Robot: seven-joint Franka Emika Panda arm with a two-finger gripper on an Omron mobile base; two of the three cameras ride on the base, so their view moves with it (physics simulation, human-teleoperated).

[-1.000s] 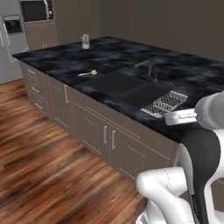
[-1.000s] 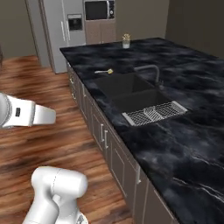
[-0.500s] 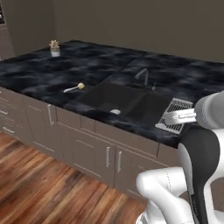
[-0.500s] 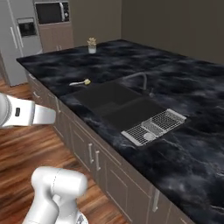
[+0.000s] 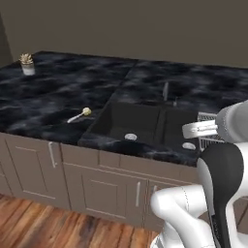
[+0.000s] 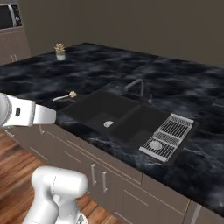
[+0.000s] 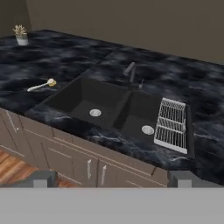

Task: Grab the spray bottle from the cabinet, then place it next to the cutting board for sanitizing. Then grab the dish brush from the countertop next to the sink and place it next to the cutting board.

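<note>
Plain taupe wall [image 5: 145,29] runs behind everything, flat and unlit, no windows in it. The black marbled bench [image 5: 58,92] spreads wide across the room, white veining swirling over it. Sunk into it, a dark double sink [image 7: 113,107] with a drain in each basin, a grey faucet [image 6: 136,85] arching at its 12 o'clock, and a white wire rack [image 7: 172,124] lying at its 3 o'clock. Far off toward 10 o'clock, a small potted plant [image 5: 26,64] sits on the bench. Below, grey-brown cabinet doors [image 5: 97,189] with slim silver pulls. Wood plank floor [image 5: 43,227], reddish brown, at 7 o'clock. A microwave [image 6: 9,16] peeks in at the right base view's upper left corner.
</note>
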